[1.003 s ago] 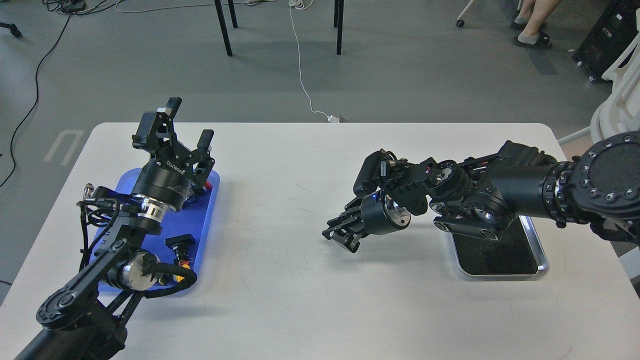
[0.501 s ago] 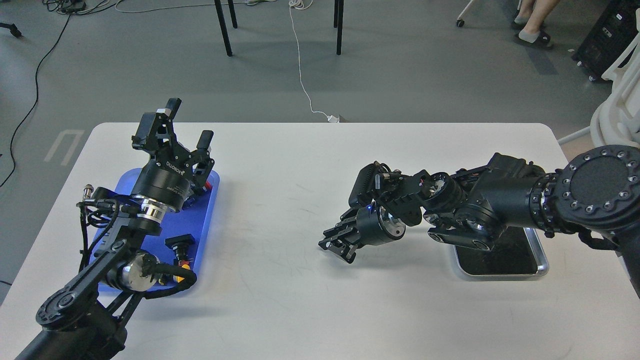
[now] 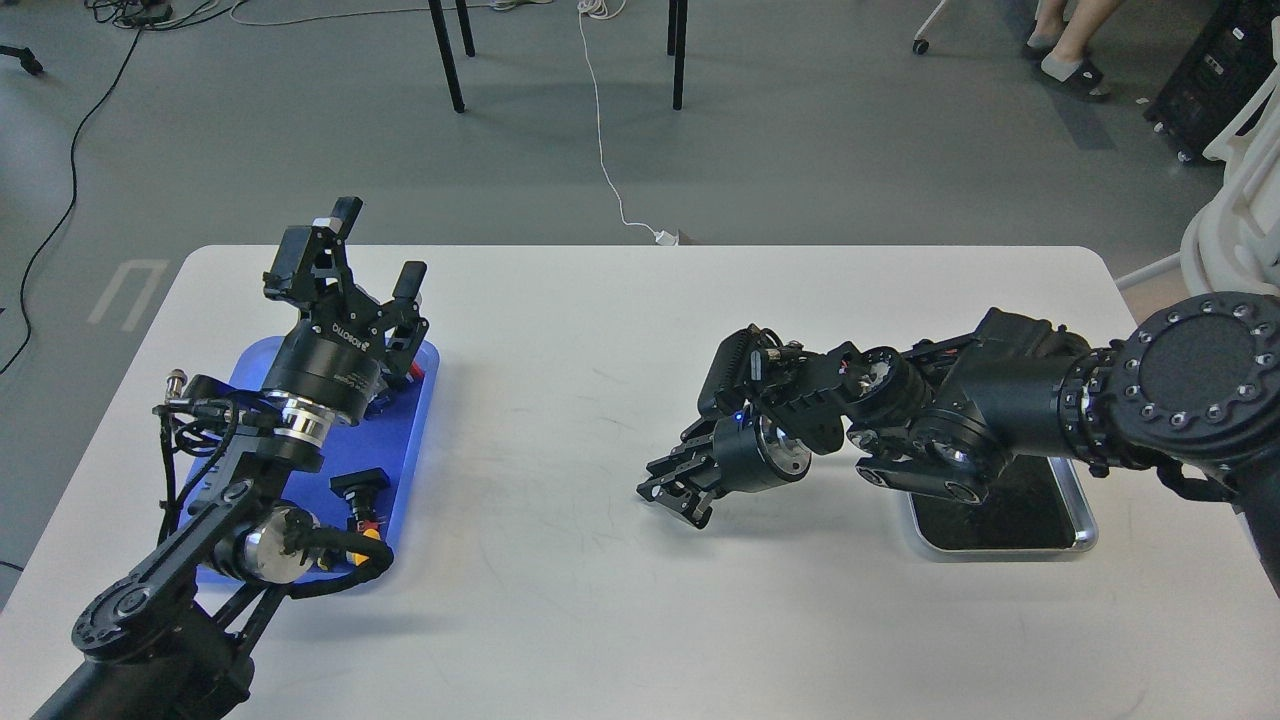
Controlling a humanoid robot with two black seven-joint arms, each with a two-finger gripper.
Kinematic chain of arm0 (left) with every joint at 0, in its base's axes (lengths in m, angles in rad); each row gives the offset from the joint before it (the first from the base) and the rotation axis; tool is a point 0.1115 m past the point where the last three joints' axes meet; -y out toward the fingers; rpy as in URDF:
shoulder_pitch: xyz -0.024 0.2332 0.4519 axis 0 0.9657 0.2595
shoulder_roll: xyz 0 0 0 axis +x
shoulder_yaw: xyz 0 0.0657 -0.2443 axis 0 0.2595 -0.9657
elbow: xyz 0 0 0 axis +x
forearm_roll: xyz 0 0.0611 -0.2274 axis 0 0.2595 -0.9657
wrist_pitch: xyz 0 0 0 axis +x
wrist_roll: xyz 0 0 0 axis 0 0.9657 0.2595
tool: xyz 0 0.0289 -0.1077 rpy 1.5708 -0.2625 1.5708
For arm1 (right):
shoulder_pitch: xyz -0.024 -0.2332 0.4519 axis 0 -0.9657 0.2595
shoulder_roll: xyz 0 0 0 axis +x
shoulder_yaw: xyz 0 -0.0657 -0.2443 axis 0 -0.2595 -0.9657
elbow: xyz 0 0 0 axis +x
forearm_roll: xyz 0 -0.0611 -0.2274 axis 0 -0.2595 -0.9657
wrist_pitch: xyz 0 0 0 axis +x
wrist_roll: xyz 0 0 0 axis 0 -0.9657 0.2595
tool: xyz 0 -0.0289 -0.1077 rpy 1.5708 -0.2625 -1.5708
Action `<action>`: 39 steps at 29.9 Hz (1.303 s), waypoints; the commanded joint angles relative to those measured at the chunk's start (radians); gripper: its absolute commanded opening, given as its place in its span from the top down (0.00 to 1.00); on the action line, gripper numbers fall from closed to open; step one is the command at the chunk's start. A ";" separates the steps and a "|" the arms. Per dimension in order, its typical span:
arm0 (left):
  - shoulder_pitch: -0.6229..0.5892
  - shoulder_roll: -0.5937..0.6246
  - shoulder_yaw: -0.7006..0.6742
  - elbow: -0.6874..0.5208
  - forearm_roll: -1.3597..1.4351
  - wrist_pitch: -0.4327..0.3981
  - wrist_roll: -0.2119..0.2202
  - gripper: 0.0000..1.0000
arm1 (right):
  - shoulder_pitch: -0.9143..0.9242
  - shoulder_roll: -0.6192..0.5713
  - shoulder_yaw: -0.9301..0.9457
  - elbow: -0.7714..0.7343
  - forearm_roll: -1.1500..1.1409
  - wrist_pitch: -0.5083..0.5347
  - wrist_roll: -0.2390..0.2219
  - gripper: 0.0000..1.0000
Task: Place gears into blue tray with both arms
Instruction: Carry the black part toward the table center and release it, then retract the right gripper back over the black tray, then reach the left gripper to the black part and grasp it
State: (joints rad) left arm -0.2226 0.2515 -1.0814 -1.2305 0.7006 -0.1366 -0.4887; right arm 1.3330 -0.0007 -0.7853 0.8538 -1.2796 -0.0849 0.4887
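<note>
The blue tray (image 3: 392,440) lies at the table's left, partly under my left arm. Above its far end my left gripper (image 3: 378,250) points up and stands open, with nothing between its fingers. My right gripper (image 3: 672,492) hangs low over the middle of the white table, pointing left and down, well apart from both trays. Its dark fingers sit close together, and I cannot tell whether anything is pinched between them. I can make out no gears anywhere, neither in the blue tray nor on the table.
A silver-rimmed metal tray (image 3: 1086,515) with a black inside lies at the right, half hidden by my right arm. Push-button switches (image 3: 362,492) with coloured caps lie in the blue tray. Chair legs (image 3: 447,55) and a white cable (image 3: 602,130) are on the floor beyond the table.
My right arm has moved a little left and lower, carrying its gripper further from the metal tray; most of that happened early. The left arm has not moved.
</note>
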 commanded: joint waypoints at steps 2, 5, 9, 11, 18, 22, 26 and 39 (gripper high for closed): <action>0.000 0.000 -0.002 0.000 0.000 0.000 0.000 0.02 | 0.002 -0.028 0.003 0.004 0.014 -0.001 0.000 0.26; 0.000 0.000 -0.003 0.000 0.000 0.000 0.000 0.02 | 0.009 -0.062 0.015 0.014 0.052 -0.003 0.000 0.16; 0.000 0.002 -0.003 0.000 0.000 0.000 0.000 0.02 | 0.037 -0.139 0.060 0.027 0.103 -0.004 0.000 0.05; -0.001 0.003 -0.003 0.000 0.000 -0.001 0.000 0.02 | 0.046 -0.211 0.122 0.051 0.138 -0.003 0.000 0.04; -0.001 0.015 0.002 0.000 0.002 -0.005 0.000 0.02 | -0.030 -0.481 0.394 0.206 0.440 -0.003 0.000 0.02; -0.004 0.015 0.015 0.000 0.013 -0.009 0.000 0.02 | -0.220 -0.593 0.647 0.290 0.664 -0.003 0.000 0.02; -0.015 0.014 0.018 -0.003 0.052 -0.009 0.000 0.02 | -0.504 -0.611 0.995 0.301 0.730 -0.004 0.000 0.02; -0.067 0.051 0.216 -0.127 0.734 -0.078 0.000 0.02 | -0.995 -0.570 1.549 0.312 0.960 0.196 0.000 0.01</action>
State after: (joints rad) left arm -0.2629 0.2804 -0.9544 -1.3280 1.2595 -0.2053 -0.4888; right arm 0.3833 -0.5629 0.7463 1.1660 -0.4268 0.0080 0.4885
